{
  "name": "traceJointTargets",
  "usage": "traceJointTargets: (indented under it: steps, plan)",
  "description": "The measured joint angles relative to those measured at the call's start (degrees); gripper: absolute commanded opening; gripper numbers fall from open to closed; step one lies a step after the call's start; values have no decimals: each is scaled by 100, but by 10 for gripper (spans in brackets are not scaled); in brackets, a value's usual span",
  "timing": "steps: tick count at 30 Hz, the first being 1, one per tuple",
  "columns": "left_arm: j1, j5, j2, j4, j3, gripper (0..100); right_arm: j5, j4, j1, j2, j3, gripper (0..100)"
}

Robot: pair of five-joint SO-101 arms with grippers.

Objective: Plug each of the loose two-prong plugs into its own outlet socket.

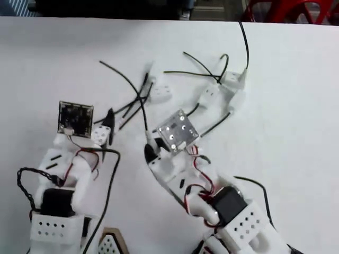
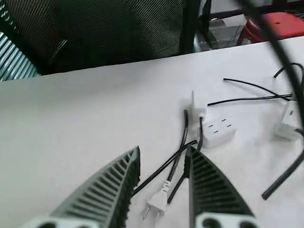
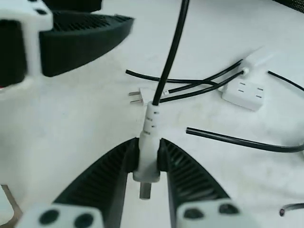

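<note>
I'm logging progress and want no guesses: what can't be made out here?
Right wrist view: white two-prong plug in the right gripper, second prong hidden behind the first or the jaws.
Left wrist view: a white plastic outlet block is cut by the edge.
High view: far white outlet block, too small to tell if anything is plugged in.

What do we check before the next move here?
1. Right claw shut on white two-prong plug with black cord: ok.
2. Held plug lined up with white plastic outlet block: not ok, well apart.
3. Block's top slots visible and free: ok.
4. Left claw open over loose white plug lying on white table: ok.
5. Held plug's prongs straight: cannot tell.
</note>
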Motion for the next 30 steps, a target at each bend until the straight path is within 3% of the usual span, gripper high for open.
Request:
traceJointTargets:
  steps: [7,12,30]
  plan:
    - [1301,-211,-9,-44,0,166,-9,-167,-185,-9,141,17]
    - [1855,-668,-35,-44,-9,166,-9,-167,-176,-9,229,17]
    - [2321,-1811,-97,343,-18,166,0,-167,211,-9,396,17]
